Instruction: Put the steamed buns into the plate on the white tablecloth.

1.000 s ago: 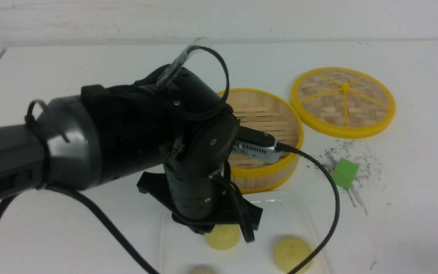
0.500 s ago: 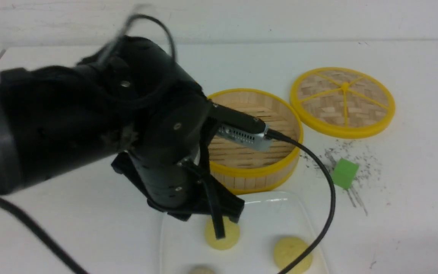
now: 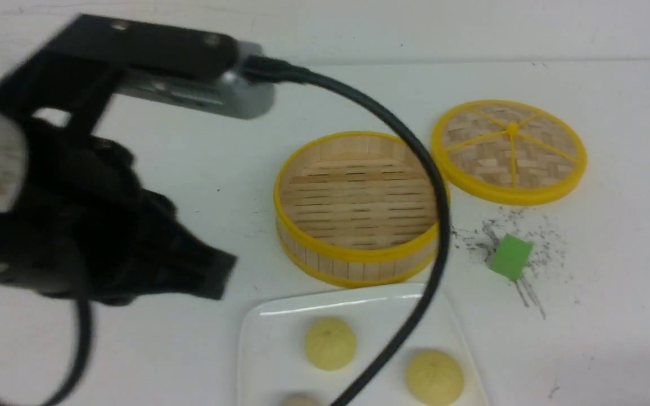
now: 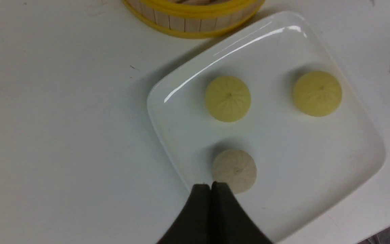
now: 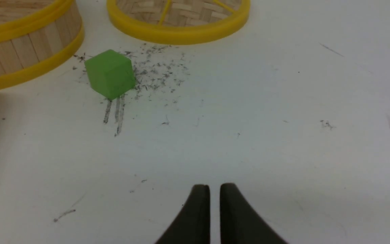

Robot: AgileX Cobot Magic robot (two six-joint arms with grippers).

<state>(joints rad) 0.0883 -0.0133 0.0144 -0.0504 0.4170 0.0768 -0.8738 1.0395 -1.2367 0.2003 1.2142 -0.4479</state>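
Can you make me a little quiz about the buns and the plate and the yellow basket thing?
1. How many small round steamed buns lie on the glossy white square plate?
2. True or false: the round bamboo steamer with the yellow rim has a bun inside it.
3. What stands nearest the small green block: A) the whiter bun, B) the round woven lid with the yellow rim, C) the left gripper?

Key:
1. Three: two pale yellow buns and one whiter bun.
2. False; the steamer shows only bare slats.
3. B.
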